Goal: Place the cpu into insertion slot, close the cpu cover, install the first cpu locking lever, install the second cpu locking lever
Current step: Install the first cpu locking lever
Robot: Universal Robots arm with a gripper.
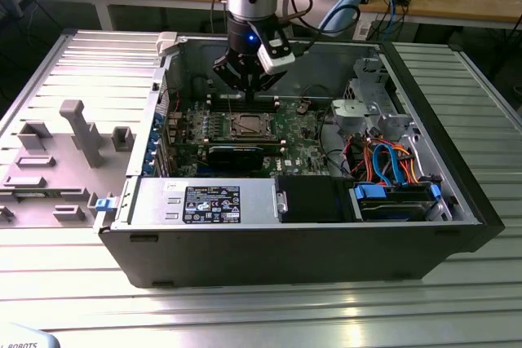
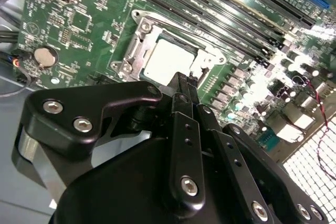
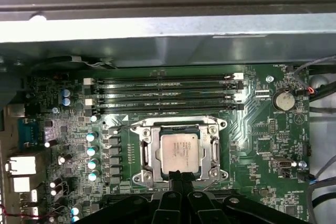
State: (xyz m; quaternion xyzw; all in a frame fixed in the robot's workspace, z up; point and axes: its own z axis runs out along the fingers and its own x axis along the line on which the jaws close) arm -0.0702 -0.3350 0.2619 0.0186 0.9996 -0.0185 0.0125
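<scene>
The cpu (image 3: 178,153) lies flat in the insertion slot (image 1: 249,125), its silver-grey top showing through the window of the cpu cover (image 3: 148,153). The cover lies down over it as a silver frame. Thin wire levers (image 3: 157,123) run along the cover's edges; whether they are latched I cannot tell. My gripper (image 3: 179,174) hangs just above the board at the socket's edge, fingers pressed together with nothing between them. In the second wrist view the gripper (image 2: 185,80) points at the rim of the cover (image 2: 137,51) beside the cpu (image 2: 168,59). In the exterior view the gripper (image 1: 245,83) hovers over the open computer case.
Long memory slots (image 3: 163,90) lie beside the socket, with the case wall (image 3: 157,30) beyond them. A black graphics card (image 1: 236,155), a power supply (image 1: 204,201) and a drive cage with blue cables (image 1: 391,169) crowd the case. A grey plastic panel (image 1: 57,152) lies at the exterior view's left.
</scene>
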